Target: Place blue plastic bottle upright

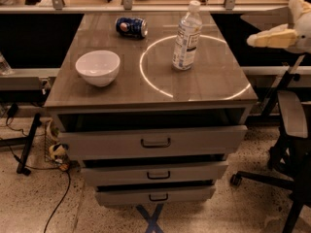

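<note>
The blue plastic bottle (186,37) is clear with a white cap and a white label with bluish print. It stands upright, leaning slightly right, on the wooden cabinet top (214,81) inside a bright ring of light. The gripper (257,39) is at the far right edge of the view, off the cabinet's right side and well apart from the bottle. It holds nothing.
A white bowl (97,67) sits at the left of the cabinet top. A dark blue soda can (131,26) lies on its side at the back. Three drawers (155,142) are below. An office chair (291,130) stands at the right.
</note>
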Available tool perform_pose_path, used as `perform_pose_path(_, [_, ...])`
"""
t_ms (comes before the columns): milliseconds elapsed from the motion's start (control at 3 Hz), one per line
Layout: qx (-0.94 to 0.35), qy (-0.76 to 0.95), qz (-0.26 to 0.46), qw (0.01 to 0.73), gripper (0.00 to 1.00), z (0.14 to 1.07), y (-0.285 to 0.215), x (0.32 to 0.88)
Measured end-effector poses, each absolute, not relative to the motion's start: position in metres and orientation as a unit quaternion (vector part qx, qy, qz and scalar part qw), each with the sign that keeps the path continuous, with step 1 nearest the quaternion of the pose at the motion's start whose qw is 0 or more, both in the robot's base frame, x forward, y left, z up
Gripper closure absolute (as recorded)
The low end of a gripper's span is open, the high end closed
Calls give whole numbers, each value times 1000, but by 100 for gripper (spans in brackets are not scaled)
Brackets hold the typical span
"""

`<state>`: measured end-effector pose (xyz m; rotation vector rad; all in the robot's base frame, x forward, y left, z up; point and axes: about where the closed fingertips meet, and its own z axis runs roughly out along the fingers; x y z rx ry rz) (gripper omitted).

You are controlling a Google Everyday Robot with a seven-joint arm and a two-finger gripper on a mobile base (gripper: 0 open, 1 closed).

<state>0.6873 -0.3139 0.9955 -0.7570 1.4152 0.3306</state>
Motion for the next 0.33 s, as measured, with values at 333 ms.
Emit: perform_pose_path(333, [-338, 633, 143, 682, 0, 997, -319, 687])
